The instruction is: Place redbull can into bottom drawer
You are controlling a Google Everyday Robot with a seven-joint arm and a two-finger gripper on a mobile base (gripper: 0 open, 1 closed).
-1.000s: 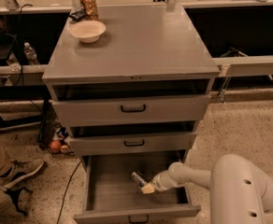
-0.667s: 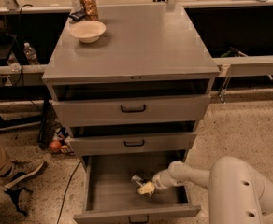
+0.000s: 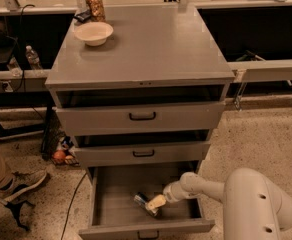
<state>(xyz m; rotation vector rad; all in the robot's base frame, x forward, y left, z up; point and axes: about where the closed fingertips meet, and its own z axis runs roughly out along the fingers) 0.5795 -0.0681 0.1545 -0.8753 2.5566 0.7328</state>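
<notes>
The bottom drawer (image 3: 102, 209) of the grey cabinet is pulled open. My gripper (image 3: 155, 204) reaches into it from the right, with the white arm (image 3: 206, 186) coming over the drawer's right side. The gripper is open at the redbull can (image 3: 141, 200), a slim silver and blue can that lies tilted on the drawer floor, right of the middle. The can sticks out to the left of the cream fingertips (image 3: 157, 202).
Two upper drawers with black handles (image 3: 142, 116) are slightly open. A tan bowl (image 3: 93, 32) and a brownish jar (image 3: 94, 5) stand on the cabinet top at the back left. A person's leg and shoe (image 3: 16, 184) are at the left. My white base (image 3: 258, 209) is at the lower right.
My gripper has opened fully, and the can has moved lower and a little toward the drawer's front. Nothing else has moved.
</notes>
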